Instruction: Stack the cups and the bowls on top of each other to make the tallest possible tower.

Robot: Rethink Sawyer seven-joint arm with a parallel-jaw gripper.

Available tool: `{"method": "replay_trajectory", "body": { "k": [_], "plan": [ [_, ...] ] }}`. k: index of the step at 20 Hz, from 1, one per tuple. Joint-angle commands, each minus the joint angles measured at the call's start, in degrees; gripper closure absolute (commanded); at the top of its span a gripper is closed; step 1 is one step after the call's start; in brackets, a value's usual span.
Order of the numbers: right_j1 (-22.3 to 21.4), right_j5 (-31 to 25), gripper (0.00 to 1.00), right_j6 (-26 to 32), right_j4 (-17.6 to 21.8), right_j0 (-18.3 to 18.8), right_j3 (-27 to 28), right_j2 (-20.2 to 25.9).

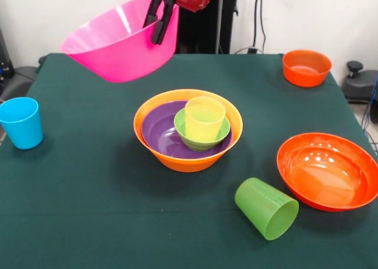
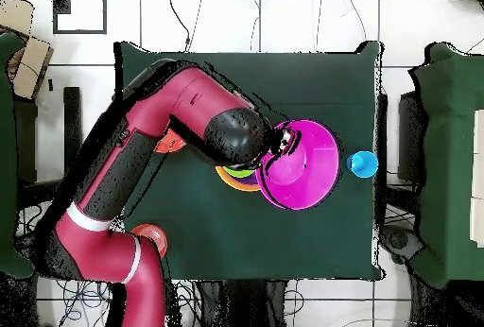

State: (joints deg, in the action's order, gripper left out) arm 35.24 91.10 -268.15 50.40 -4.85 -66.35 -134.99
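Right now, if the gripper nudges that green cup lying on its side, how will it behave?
The green cup lies on its side near the red-orange bowl, so it would probably roll, curving because it tapers. It looks like thin plastic, likely light and easily pushed. Its ribbed wall may help grip.

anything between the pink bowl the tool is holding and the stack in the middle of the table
Nothing visible. The tool grips the rim of the pink bowl, lifted clear of the table, up and to one side of the tower; only open air lies between them.
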Motion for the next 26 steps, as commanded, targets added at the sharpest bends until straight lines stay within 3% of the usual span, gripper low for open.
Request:
{"method": "replay_trajectory", "body": {
  "k": [1,5,10,11,14,19,23,26],
  "plan": [
    [2.08,-0.77,1.00,-18.14,-2.00,-0.24,6.97,1.45],
    [0.60,-5.04,1.00,-15.20,-2.93,-1.27,11.20,3.01],
    [-1.71,-13.10,1.00,-11.31,-3.44,-4.05,14.62,10.12],
    [-2.59,-15.24,0.00,-10.18,-3.54,-4.97,15.64,12.77],
    [-4.67,-20.03,0.00,-7.35,-4.47,-6.76,18.31,17.43],
    [-5.74,-23.60,0.00,-5.05,-3.17,-10.21,15.96,23.40],
    [-6.22,-21.87,0.00,-4.15,-1.12,-11.02,13.38,25.74],
    [-7.28,-15.76,0.00,-4.04,1.98,-10.79,9.27,24.63]
  ]
}}
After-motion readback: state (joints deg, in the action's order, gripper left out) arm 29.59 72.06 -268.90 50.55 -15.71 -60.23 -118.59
